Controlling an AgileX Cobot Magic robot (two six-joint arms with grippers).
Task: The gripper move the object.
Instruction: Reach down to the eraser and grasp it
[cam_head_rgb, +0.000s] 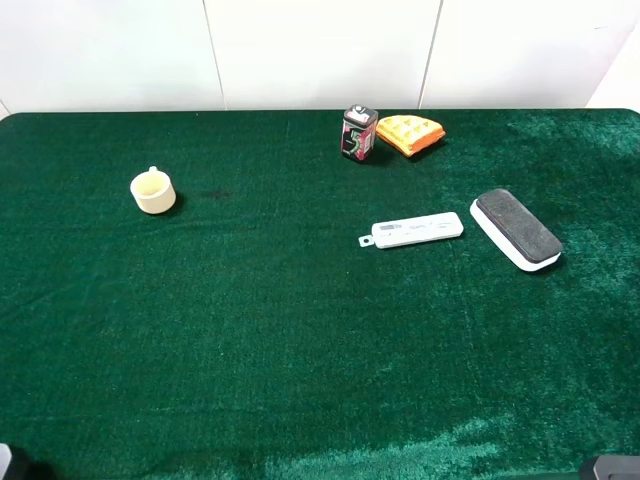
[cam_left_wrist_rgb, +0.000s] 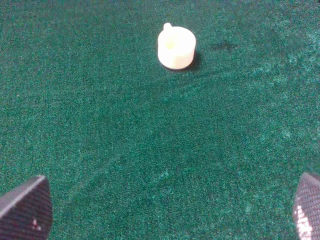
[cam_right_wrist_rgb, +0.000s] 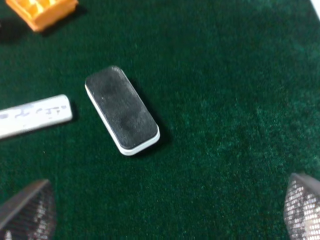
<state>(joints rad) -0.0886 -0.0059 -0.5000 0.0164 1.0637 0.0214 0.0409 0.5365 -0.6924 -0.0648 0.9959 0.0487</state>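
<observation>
The object, an oblong eraser with a black felt top and white base (cam_head_rgb: 515, 230), lies flat on the green cloth at the right. It also shows in the right wrist view (cam_right_wrist_rgb: 122, 110), lying free. My right gripper (cam_right_wrist_rgb: 165, 212) is open and empty, its fingertips (cam_right_wrist_rgb: 27, 212) spread wide, well short of the eraser. My left gripper (cam_left_wrist_rgb: 165, 215) is open and empty over bare cloth, its fingertips (cam_left_wrist_rgb: 25, 210) far apart. In the exterior high view only small dark parts of the arms show at the bottom corners.
A slim white stick (cam_head_rgb: 412, 231) lies just left of the eraser (cam_right_wrist_rgb: 32, 116). A cream cup (cam_head_rgb: 152, 191) stands at the left (cam_left_wrist_rgb: 176, 47). A dark can (cam_head_rgb: 358, 132) and an orange waffle-like piece (cam_head_rgb: 410, 133) sit at the back.
</observation>
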